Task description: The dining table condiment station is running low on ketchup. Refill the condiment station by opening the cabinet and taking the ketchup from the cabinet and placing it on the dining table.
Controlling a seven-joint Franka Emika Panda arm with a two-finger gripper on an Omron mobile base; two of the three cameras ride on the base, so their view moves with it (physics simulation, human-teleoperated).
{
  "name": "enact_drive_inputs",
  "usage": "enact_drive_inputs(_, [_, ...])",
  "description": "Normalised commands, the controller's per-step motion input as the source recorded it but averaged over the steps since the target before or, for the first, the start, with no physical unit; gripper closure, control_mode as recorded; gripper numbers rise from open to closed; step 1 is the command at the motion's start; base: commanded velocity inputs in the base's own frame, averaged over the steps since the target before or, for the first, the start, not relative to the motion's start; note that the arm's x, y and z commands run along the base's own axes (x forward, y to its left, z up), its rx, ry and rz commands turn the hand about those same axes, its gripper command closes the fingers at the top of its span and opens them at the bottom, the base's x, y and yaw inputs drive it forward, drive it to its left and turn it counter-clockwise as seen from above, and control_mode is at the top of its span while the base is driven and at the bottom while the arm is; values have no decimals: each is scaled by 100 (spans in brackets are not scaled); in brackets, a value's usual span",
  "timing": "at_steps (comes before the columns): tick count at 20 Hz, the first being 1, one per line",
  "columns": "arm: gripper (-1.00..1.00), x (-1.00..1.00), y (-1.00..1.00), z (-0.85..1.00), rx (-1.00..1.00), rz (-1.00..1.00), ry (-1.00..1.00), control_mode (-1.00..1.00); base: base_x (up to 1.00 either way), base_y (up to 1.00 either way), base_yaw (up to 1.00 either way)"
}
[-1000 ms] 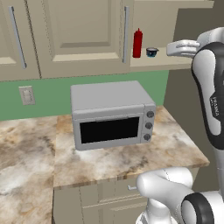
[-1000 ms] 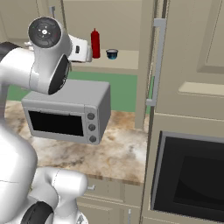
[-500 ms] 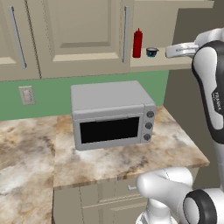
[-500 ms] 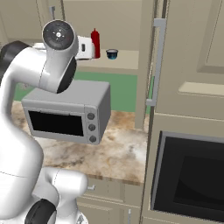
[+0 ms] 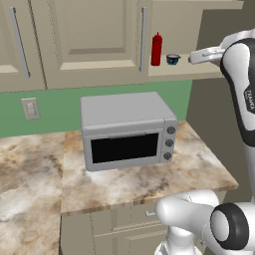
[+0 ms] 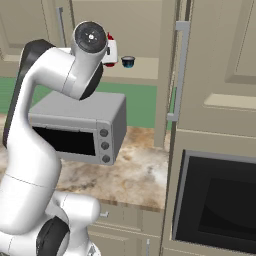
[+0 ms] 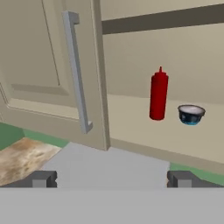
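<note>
1. I see the cabinet (image 5: 179, 30) already standing open, so in my judgement the step in hand is the reach for the ketchup (image 7: 158, 95), which stands upright on the cabinet shelf with a small dark bowl (image 7: 191, 114) just beside it on its right in the hand view.
2. To do this well, I would line the gripper (image 7: 111, 178) up so the bottle sits midway between the two finger tips; right now it sits right of centre in the hand view, so I'd shift that way before going in.
3. I'd approach level with the bottle's body, below the tapered nozzle, and stay off the bowl so I don't knock it along the shelf.
4. I'd also mind the neighbouring door's handle (image 7: 77, 72), which is close on the left of the hand view.
5. The fingers are spread wide and hold nothing; the tips sit far apart at the bottom of the hand view.
6. The arm is raised high, its forearm reaching up to shelf height above the microwave (image 5: 127, 129), with the hand pointing roughly level towards the shelf, not yet near the bottle.
</note>
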Motion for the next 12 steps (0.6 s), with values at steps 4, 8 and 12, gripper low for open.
enact_drive_inputs(4, [-100, 27, 10, 0, 0, 0, 0, -100, 0, 0, 0])
enact_drive_inputs(8, [-100, 30, 9, 0, 0, 0, 0, -100, 0, 0, 0])
enact_drive_inputs(12, [-100, 36, 1, 0, 0, 0, 0, -100, 0, 0, 0])
